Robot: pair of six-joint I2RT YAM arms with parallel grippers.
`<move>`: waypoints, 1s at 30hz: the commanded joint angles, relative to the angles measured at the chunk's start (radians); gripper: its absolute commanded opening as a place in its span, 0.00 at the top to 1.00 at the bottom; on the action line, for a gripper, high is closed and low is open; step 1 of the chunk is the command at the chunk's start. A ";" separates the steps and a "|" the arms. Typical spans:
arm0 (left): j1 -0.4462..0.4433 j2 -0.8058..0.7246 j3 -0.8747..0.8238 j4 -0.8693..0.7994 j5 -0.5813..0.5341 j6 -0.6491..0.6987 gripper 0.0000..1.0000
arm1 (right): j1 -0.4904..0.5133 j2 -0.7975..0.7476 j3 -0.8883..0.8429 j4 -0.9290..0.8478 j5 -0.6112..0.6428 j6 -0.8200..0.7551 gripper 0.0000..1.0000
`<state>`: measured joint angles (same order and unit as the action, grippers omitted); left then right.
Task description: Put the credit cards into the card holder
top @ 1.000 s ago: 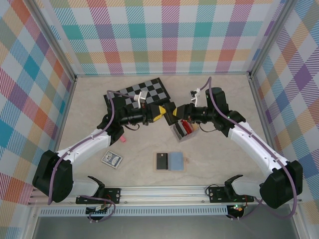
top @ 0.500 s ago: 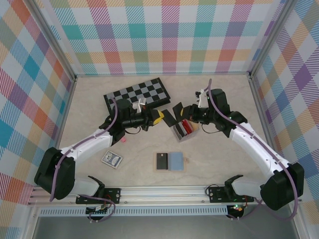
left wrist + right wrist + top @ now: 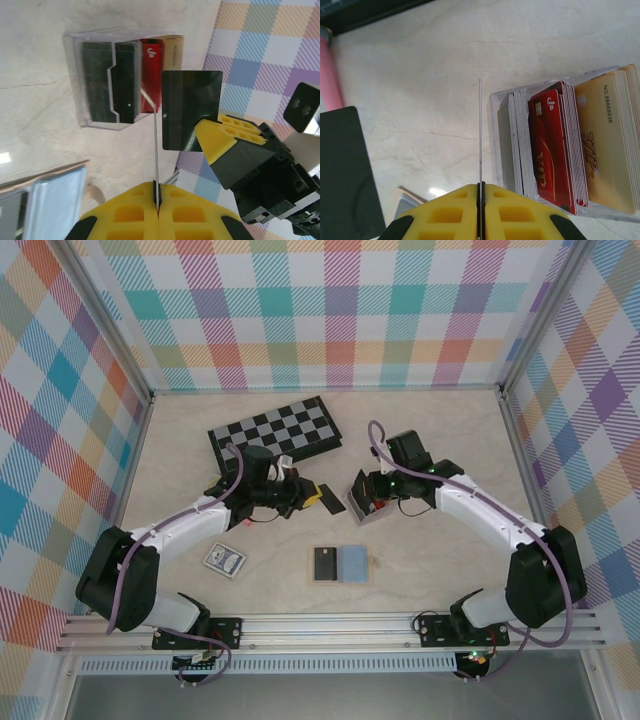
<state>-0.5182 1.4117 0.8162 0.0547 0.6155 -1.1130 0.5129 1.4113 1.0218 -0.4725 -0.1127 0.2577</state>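
Top view: insertion step in hand. Left claw [image 3: 312, 497] pinches left card [image 3: 326, 502] and right claw [image 3: 361, 486] pinches right card [image 3: 355, 481], both black, just left of the clear card holder [image 3: 372, 508] mid-desk [image 3: 450, 430]. Left wrist: right card faces the camera, beside the holder's red and gold cards. Right wrist: red card [image 3: 551, 145] and gold card [image 3: 605, 140] already stand upright in the slots. Next, probably: square the card's edge over a free slot, then lower it.

Right pincer [image 3: 480, 186]: you see its yellow fingers pressed together on a thin card [image 3: 480, 130], which shows edge-on as one fine line.
Card holder [image 3: 494, 125]: a clear box on the pale table [image 3: 420, 75], just to the right of that card.
Inside the holder: a red card [image 3: 550, 145] and a gold card [image 3: 600, 145] marked VIP, standing side by side.
Lower left: a black card [image 3: 345, 165], its flat face toward you.
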 commanded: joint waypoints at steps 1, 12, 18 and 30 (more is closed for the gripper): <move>0.008 -0.028 0.004 -0.036 -0.005 0.052 1.00 | 0.012 0.023 -0.016 0.048 0.037 -0.083 0.90; 0.007 -0.016 0.009 -0.028 0.010 0.064 1.00 | 0.036 0.121 -0.022 0.103 0.065 -0.120 0.90; 0.007 -0.014 0.006 -0.027 0.007 0.063 1.00 | 0.058 0.151 -0.053 0.146 0.122 -0.141 0.89; 0.004 -0.021 0.000 -0.015 0.030 0.091 1.00 | 0.068 0.095 -0.063 0.113 0.130 -0.049 0.70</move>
<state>-0.5182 1.4109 0.8162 0.0425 0.6197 -1.0554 0.5808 1.5684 0.9619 -0.3332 0.0093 0.1642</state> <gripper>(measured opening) 0.038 0.299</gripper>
